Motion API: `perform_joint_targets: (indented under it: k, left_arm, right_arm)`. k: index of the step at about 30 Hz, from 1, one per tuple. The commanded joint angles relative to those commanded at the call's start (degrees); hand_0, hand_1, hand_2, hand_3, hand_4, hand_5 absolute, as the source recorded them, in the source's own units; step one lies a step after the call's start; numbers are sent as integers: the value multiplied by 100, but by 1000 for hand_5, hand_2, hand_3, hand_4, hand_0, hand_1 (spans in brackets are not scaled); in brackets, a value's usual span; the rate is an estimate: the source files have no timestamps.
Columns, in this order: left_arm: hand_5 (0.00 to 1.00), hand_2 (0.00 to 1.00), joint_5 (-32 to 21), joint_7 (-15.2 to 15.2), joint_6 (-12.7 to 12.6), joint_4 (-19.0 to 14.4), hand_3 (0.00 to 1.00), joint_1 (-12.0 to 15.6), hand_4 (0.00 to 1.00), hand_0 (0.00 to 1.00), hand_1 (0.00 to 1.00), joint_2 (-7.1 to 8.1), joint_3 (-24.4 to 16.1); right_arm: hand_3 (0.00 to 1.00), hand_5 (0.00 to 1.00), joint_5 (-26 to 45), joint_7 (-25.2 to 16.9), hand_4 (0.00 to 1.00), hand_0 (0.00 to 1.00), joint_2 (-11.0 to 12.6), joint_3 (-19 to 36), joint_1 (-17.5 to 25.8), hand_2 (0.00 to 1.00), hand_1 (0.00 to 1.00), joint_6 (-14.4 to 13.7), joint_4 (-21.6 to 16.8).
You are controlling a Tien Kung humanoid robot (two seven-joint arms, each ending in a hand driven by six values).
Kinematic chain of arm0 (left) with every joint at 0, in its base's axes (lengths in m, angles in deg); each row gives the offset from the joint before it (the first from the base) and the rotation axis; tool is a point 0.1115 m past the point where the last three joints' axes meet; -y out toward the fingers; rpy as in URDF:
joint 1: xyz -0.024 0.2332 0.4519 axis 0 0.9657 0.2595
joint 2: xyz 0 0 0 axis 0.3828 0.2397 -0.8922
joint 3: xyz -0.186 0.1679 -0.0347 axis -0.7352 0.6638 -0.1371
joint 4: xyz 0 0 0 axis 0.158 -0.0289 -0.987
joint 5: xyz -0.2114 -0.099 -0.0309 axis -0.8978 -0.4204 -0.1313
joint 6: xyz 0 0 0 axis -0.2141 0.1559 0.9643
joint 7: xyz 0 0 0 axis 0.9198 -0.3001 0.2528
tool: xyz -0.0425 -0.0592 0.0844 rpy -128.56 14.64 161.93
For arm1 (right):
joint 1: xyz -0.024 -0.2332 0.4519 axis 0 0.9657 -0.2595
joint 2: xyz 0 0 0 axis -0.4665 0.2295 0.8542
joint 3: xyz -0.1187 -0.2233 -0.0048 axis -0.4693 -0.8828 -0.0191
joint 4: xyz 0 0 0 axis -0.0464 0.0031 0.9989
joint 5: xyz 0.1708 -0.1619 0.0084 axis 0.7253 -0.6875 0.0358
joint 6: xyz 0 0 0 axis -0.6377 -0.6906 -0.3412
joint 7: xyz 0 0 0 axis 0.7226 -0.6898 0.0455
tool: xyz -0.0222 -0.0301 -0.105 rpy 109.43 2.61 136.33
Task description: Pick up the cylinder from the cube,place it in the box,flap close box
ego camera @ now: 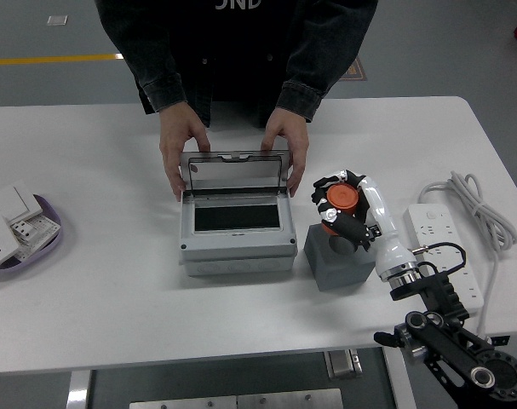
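An orange cylinder [341, 202] is held in my right hand [343, 209], lifted just above the dark grey cube [336, 262] at centre right. The hand's fingers are curled round the cylinder. The grey box [236, 230] stands to the left of the cube with its transparent flap [234, 172] raised upright at the back. A person at the far side holds the box with both hands, one hand [178, 145] at its left rear corner and the other hand [285, 143] at its right rear corner. My left arm is out of sight.
A white power strip [439, 239] with a coiled cable [479, 213] lies at the right edge. A purple tray [43, 247] with white switch parts sits at the far left. My right arm's black base shows at the lower right.
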Motion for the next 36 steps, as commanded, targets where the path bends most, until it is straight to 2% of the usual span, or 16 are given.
perform_joint_targets:
  k: [4,5,9,10,15,16,22,27,34,36]
  left_arm:
    - [121,608,25,-18,-1,0,659,-11,648,576,612,4,-23]
    - [121,608,33,-23,0,0,659,-13,648,576,612,5,-29]
    - [121,608,79,-56,0,0,659,-22,648,576,612,11,-70]
    - [122,608,94,-68,1,0,659,-21,648,576,612,12,-82]
    - [122,608,180,-124,1,0,659,-16,648,576,612,18,-168]
    - [122,608,220,-147,1,0,659,-15,648,576,612,23,-208]
    - [122,608,336,-209,-1,0,659,-31,648,576,612,46,-319]
    - [123,608,379,-227,0,0,659,-44,648,577,612,59,-350]
    - [123,608,416,-243,2,0,658,-43,647,577,612,54,-381]
    - [123,608,425,-246,2,0,659,-44,648,577,611,54,-388]
  right_arm:
    - [245,2,-485,320,2,335,-88,-395,-427,328,360,-46,-4]
    - [229,2,-600,394,2,179,-109,-483,-527,299,239,-49,5]
    - [229,2,-1236,882,2,179,-256,-868,-1023,299,239,22,66]
    - [219,2,-1440,1033,2,82,-309,-953,-1164,278,196,61,87]
    - [219,2,-2199,1629,2,82,-507,-1158,-1657,278,196,300,160]
    - [210,2,-2445,1822,2,2,-571,-1211,-1796,271,149,405,186]
    - [210,2,-3476,2624,2,2,-777,-1494,-2257,271,149,759,299]
    - [211,2,-4251,3156,2,2,-868,-1701,-2441,273,144,995,371]
    - [222,2,-5184,3553,2,2,-877,-1807,-2492,285,154,1284,409]
    - [254,2,-5366,3602,2,2,-874,-1815,-2492,304,177,1330,415]
